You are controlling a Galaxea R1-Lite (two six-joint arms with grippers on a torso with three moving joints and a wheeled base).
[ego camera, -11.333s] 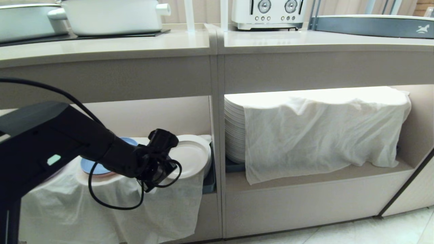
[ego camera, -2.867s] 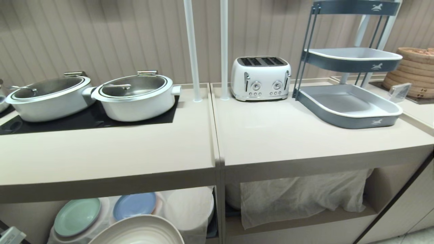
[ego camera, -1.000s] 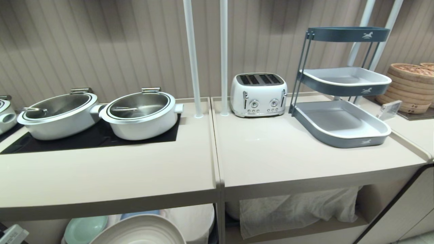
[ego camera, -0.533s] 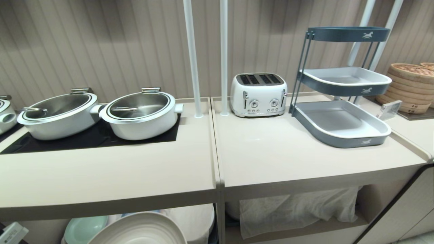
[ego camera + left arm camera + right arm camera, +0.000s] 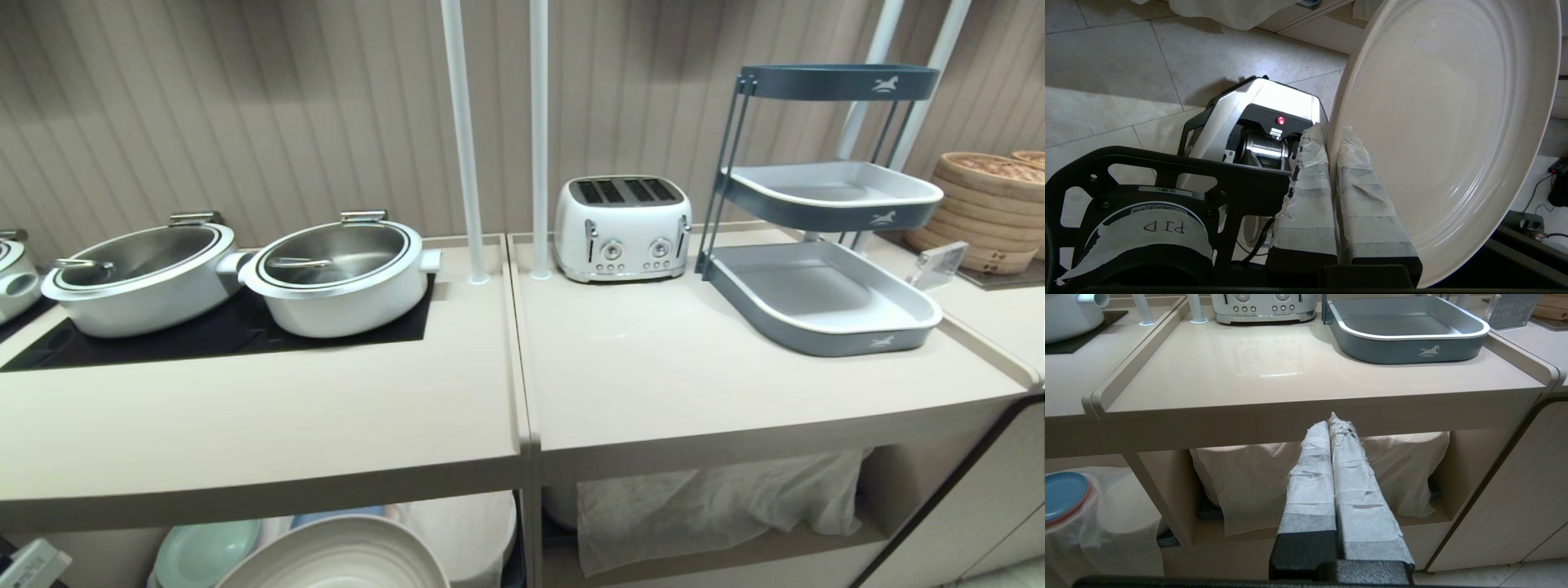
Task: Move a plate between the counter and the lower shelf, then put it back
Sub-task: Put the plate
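The plate (image 5: 1445, 122) is round, matte cream-beige with faint speckles and shallow concentric rings inside a low raised rim; it is held off every surface, tilted steeply, its rim pinched between the closed, tape-wrapped jaws of the left gripper (image 5: 1332, 134). From the head view only its upper arc (image 5: 335, 555) shows, low in front of the table's front edge and the lower shelf (image 5: 457, 531). The table (image 5: 269, 408) is a long pale beige matte top with a black glass panel set into its back part, and the lower shelf beneath it holds low stacks draped in white cloth.
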